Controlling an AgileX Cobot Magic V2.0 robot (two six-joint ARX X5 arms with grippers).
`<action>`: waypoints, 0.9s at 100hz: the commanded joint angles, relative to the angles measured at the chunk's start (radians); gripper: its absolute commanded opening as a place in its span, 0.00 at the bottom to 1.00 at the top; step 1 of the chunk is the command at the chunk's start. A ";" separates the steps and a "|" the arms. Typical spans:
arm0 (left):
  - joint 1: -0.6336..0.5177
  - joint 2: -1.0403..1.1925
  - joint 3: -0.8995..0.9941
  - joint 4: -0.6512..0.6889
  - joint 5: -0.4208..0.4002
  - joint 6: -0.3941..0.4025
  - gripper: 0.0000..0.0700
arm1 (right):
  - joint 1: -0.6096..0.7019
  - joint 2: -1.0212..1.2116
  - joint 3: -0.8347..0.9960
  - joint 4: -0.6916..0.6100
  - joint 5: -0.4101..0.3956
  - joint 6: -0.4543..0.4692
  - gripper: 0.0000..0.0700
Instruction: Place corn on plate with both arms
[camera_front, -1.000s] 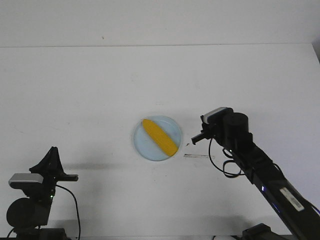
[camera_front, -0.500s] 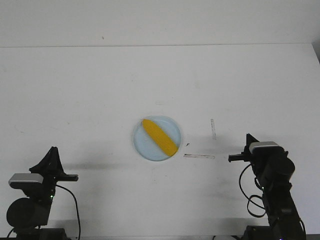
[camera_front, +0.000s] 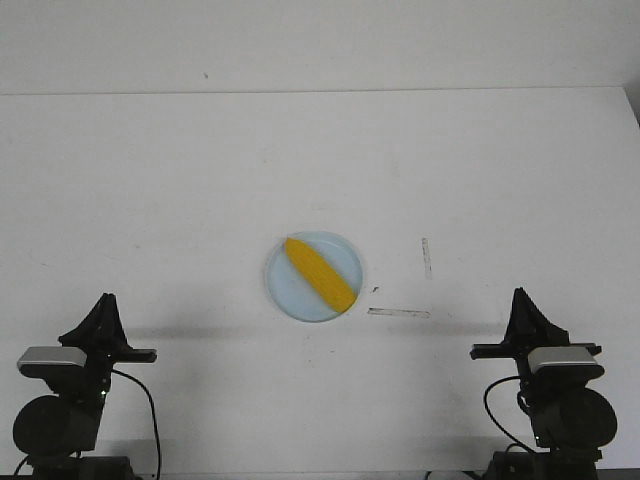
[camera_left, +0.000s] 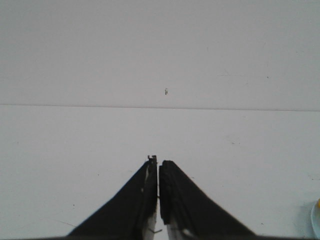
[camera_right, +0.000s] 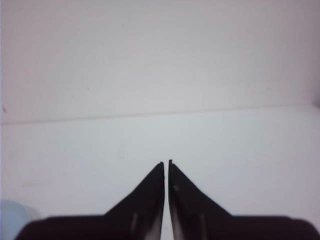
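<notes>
Front view, white table (camera_front: 180, 180) filling most of the frame, paler wall band along the top edge.

Item 1: plate (camera_front: 288, 290), round, pale light-blue, low rim, just below and slightly left of frame centre, flat on the table.

Item 2: corn (camera_front: 319, 273), bright yellow tapered cob, lying on the plate, set diagonally from the plate's upper left to its lower right, within the rim.

Item 3: left gripper (camera_front: 103, 312), black, pointed, lower left corner of the frame, tip upward, above its grey-topped base; well apart from the plate. Nothing between the fingers.

Item 4: right gripper (camera_front: 522, 308), black, pointed, lower right corner of the frame, tip upward over its grey-topped base, black cable looping beside it; well apart from the plate.

Item 5: tape marks (camera_front: 398, 312), a short horizontal strip right of the plate and a short upright strip above its right end.

Left wrist view: left gripper (camera_left: 158, 162) fingers (camera_left: 187, 207) drawn together, only a hairline slit between them, holding nothing; sliver of the plate (camera_left: 316, 220) at the lower right edge.

Right wrist view: right gripper (camera_right: 166, 163) fingers (camera_right: 145, 197) likewise pressed nearly together, holding nothing; pale blue plate (camera_right: 12, 210) edge at the lower left corner
</notes>
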 joint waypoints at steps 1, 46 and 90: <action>0.000 -0.001 0.004 0.012 -0.001 0.002 0.00 | -0.002 -0.032 -0.001 -0.011 0.002 0.018 0.02; 0.000 -0.001 0.004 0.011 -0.001 0.002 0.00 | -0.002 -0.100 -0.001 0.006 0.001 0.018 0.02; 0.000 -0.001 0.004 0.012 -0.001 0.002 0.00 | -0.002 -0.100 -0.001 0.019 0.001 0.018 0.02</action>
